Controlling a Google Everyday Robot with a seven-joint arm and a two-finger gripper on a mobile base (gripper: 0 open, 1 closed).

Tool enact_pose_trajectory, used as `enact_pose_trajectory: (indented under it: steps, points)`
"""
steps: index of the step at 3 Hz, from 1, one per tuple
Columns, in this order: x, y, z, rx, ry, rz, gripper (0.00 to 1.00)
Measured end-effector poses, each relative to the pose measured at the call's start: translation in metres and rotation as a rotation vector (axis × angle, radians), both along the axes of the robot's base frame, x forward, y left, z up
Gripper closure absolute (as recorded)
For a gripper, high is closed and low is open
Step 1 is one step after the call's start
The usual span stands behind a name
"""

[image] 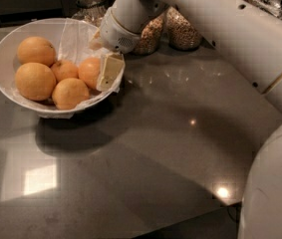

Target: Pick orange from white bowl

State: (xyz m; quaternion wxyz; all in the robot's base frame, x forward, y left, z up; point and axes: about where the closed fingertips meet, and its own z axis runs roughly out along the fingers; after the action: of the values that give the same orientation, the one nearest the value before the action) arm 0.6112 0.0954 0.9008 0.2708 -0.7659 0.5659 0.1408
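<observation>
On the dark table point(155, 143), your gripper point(105, 67) sat in the white bowl point(0, 51), just right of the orange point(87, 71); the arm angled down from the upper right; its grip I couldn't tell.

1. Kitchen or pantry counter, by the food and storage on it.
2. Polished dark grey countertop point(170, 133) fills the view and mirrors overhead lights.
3. 12 o'clock, along the back edge: glass jars of grain point(183, 29).
4. 10 o'clock: white bowl point(1, 49), wrap-lined, loaded with fruit point(35, 81).
5. Gripper point(104, 68) down inside the bowl's right side, about 11 o'clock, against the orange point(88, 71).
</observation>
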Motion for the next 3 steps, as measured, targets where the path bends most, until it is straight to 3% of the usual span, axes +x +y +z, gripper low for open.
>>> enact_pose_trajectory:
  steps: [3]
  points:
    - [0.007, 0.017, -0.019, -0.030, 0.052, 0.047, 0.23]
